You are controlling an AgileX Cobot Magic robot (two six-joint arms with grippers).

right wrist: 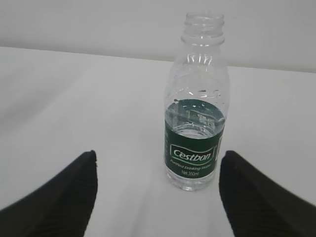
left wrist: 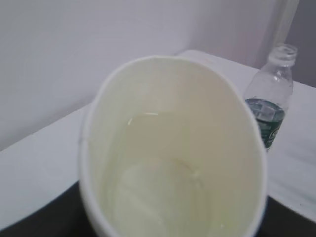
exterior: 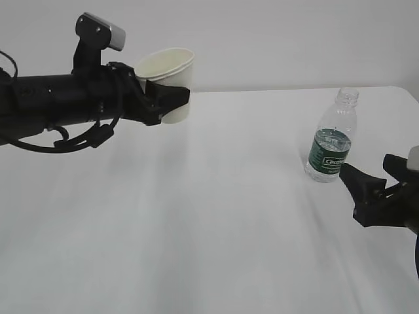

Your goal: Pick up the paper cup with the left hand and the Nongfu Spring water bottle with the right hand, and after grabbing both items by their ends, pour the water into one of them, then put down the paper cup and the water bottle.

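Above table's left side, left hand [exterior: 171, 99] pinches paper cup [exterior: 167, 82] aloft, water [left wrist: 158, 192] inside. Bottle [exterior: 332, 139] stands upright on table [exterior: 196, 216] at right; right hand [exterior: 366, 190] spread, just short of it. Pour seemingly done, cup not yet set down.

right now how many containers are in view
2. The paper cup is held off the table in the left gripper, at the left. The water bottle stands upright on the table at the right, just ahead of the open right gripper. Nothing seems hidden.
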